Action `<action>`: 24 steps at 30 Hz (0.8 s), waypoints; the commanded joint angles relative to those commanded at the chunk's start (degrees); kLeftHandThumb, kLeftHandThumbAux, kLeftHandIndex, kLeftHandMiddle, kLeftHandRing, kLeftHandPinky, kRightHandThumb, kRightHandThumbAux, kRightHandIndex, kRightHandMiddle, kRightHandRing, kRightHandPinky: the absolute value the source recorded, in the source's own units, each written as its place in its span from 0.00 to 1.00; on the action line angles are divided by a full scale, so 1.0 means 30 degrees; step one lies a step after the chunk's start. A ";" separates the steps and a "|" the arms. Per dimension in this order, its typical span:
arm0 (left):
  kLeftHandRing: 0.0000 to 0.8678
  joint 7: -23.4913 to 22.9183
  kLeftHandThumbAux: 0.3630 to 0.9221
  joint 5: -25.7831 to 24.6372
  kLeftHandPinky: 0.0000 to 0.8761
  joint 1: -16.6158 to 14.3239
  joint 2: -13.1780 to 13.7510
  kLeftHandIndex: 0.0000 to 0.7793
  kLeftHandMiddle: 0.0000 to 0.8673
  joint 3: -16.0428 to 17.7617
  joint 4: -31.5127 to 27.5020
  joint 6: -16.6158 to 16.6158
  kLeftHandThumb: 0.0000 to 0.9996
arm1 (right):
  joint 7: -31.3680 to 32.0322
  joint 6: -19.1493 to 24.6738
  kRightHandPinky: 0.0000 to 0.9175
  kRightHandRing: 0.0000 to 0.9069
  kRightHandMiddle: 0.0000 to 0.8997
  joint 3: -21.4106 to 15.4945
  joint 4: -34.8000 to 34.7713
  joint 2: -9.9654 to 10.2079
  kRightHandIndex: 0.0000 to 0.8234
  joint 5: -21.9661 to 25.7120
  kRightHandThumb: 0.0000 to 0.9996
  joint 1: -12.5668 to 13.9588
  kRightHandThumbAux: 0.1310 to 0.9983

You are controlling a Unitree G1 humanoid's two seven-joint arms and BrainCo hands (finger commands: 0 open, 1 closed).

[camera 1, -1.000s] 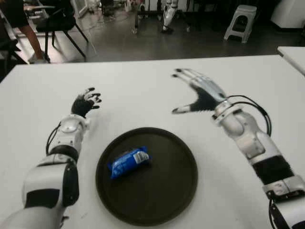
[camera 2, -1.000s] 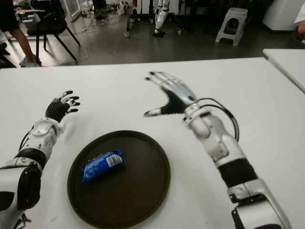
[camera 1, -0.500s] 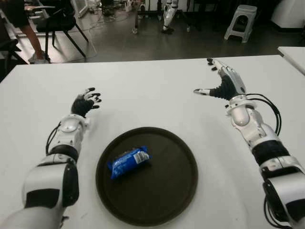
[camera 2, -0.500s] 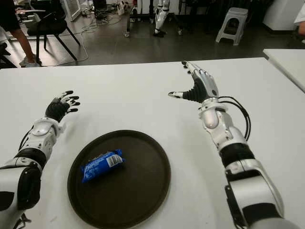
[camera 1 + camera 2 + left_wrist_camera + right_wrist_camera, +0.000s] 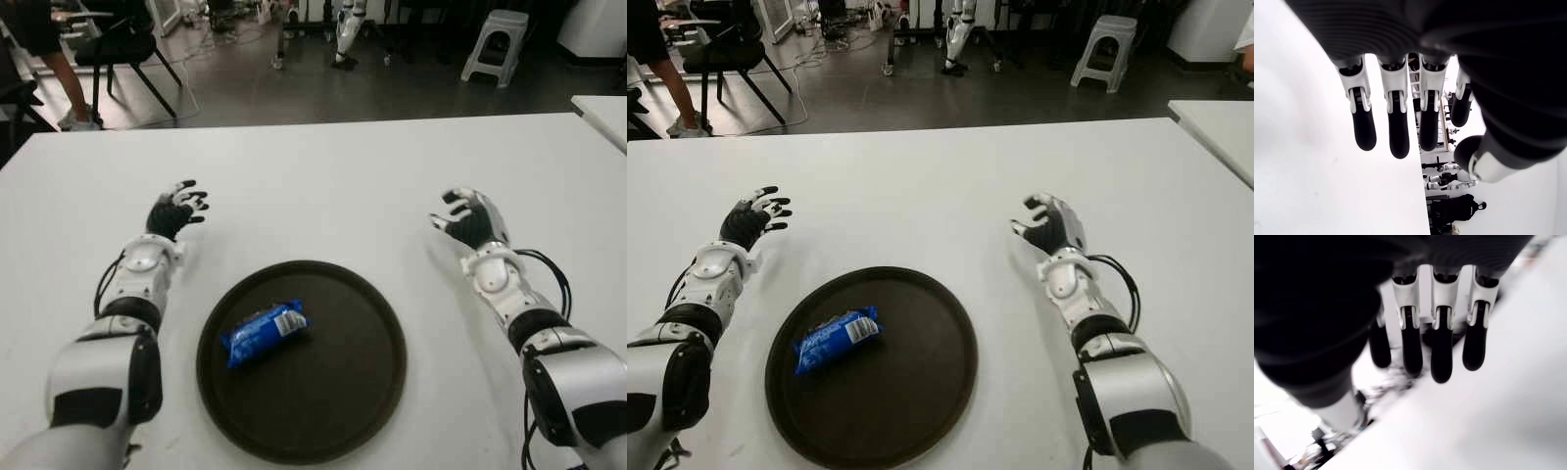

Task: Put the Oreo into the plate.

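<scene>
White tabletop (image 5: 313,166) fills foreground, far edge running straight across. Second white table (image 5: 602,110) peeks in at right edge, close against the first. Dark grey floor (image 5: 294,88) beyond, glossy, catching soft reflections. Black chair (image 5: 122,49) far left, thin legs splayed. Person's legs (image 5: 54,59) beside it, at left edge. Pale step stool (image 5: 495,44) far right of floor. Cables (image 5: 808,49) trail across floor near chair. Metal stand legs (image 5: 343,34) at top centre, upper parts cut off.
</scene>
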 joint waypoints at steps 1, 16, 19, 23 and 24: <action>0.32 -0.0006 0.51 -0.0005 0.35 0.0005 -0.0002 0.23 0.31 -0.0001 -0.0010 -0.0015 0.03 | 0.0245 0.0048 0.46 0.46 0.43 -0.0235 0.0000 0.0068 0.50 0.0302 0.66 -0.0010 0.70; 0.32 0.0040 0.51 0.0067 0.34 0.0087 0.0012 0.23 0.31 -0.0124 -0.0079 -0.0166 0.06 | 0.1579 0.0915 0.43 0.45 0.42 -0.1080 -0.0008 0.0255 0.49 0.1578 0.67 -0.0077 0.70; 0.32 0.0011 0.50 0.0048 0.34 0.0090 0.0015 0.22 0.31 -0.0127 -0.0090 -0.0146 0.06 | 0.1780 0.1139 0.41 0.44 0.40 -0.1102 -0.0008 0.0284 0.49 0.1665 0.66 -0.0111 0.70; 0.32 -0.0031 0.50 0.0057 0.35 0.0094 0.0022 0.22 0.31 -0.0148 -0.0097 -0.0128 0.06 | 0.1945 0.1356 0.40 0.43 0.39 -0.1210 -0.0013 0.0345 0.45 0.1863 0.56 -0.0137 0.68; 0.32 -0.0066 0.50 0.0046 0.35 0.0092 0.0026 0.22 0.31 -0.0141 -0.0098 -0.0111 0.06 | 0.2008 0.1417 0.40 0.42 0.39 -0.1244 -0.0013 0.0362 0.40 0.1933 0.38 -0.0152 0.67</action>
